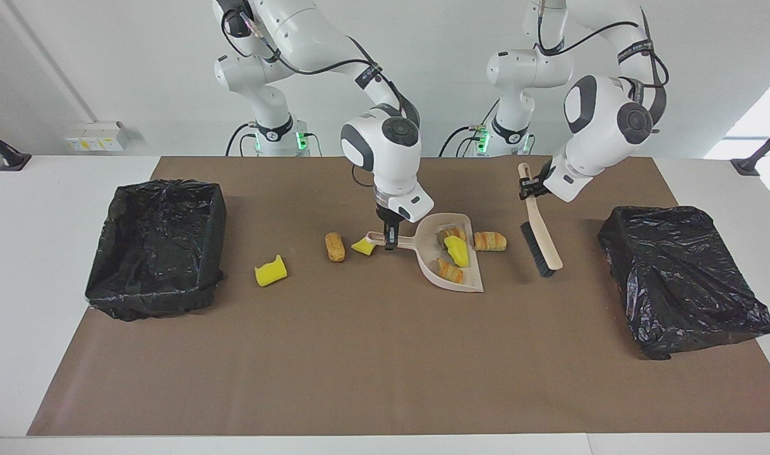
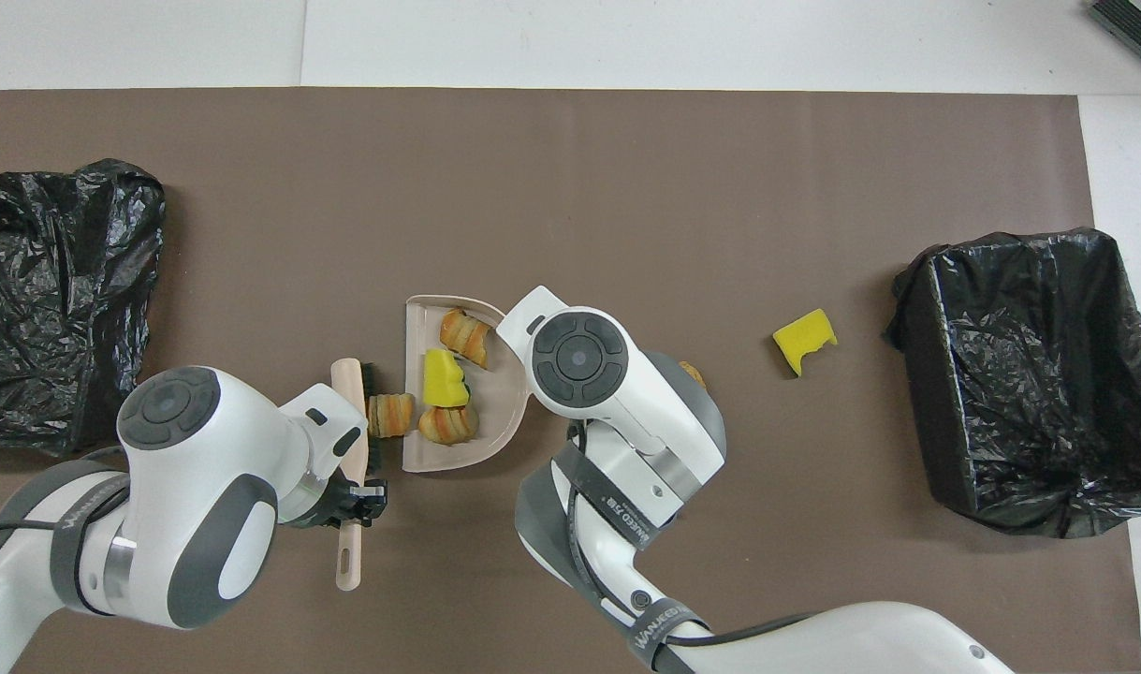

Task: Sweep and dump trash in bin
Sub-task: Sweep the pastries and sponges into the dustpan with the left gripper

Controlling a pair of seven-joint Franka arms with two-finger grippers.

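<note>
Bright even light, soft shadows, sharp focus, mild bag glare.

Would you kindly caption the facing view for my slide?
Right tool holds the dustpan handle; left tool holds the brush beside a stray croissant piece.
</note>
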